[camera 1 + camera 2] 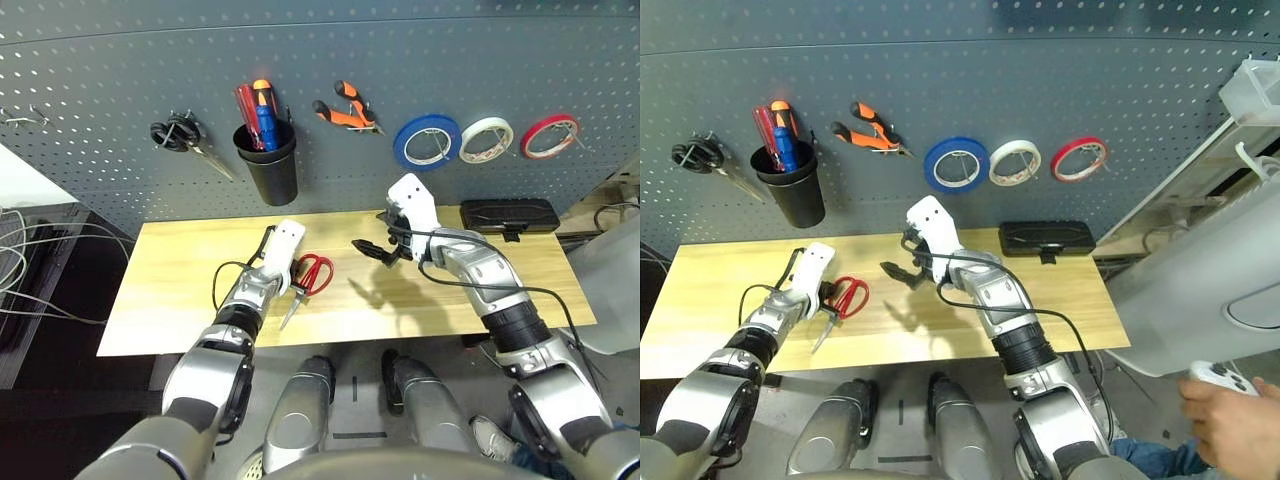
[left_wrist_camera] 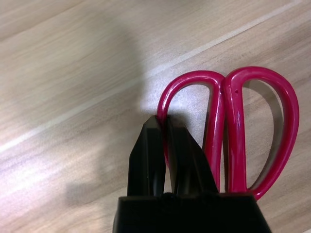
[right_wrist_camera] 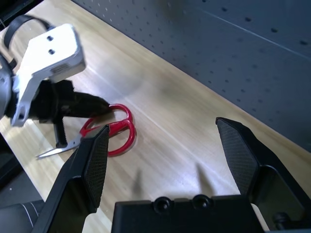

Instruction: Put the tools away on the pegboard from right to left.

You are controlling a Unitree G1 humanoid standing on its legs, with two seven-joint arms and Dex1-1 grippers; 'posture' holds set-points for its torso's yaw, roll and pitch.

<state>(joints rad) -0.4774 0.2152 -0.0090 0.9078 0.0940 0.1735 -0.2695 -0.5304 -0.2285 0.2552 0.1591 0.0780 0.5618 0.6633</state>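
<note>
Wooden tabletop (image 1: 180,290): black case (image 1: 509,215) at rear right. Red-handled scissors (image 1: 309,279) lie flat, blades closed; left gripper (image 2: 166,145) pinches 1 handle loop. Right gripper (image 3: 165,162) spread wide, empty, above table.

A light wooden desk (image 1: 200,250) with pale grain lines stands against the dark pegboard wall. On it lie red-handled scissors (image 1: 308,281), toward the left of centre, handles toward the wall and blades pointing to the near edge. A flat black case (image 1: 508,215) rests at the far right corner.
</note>
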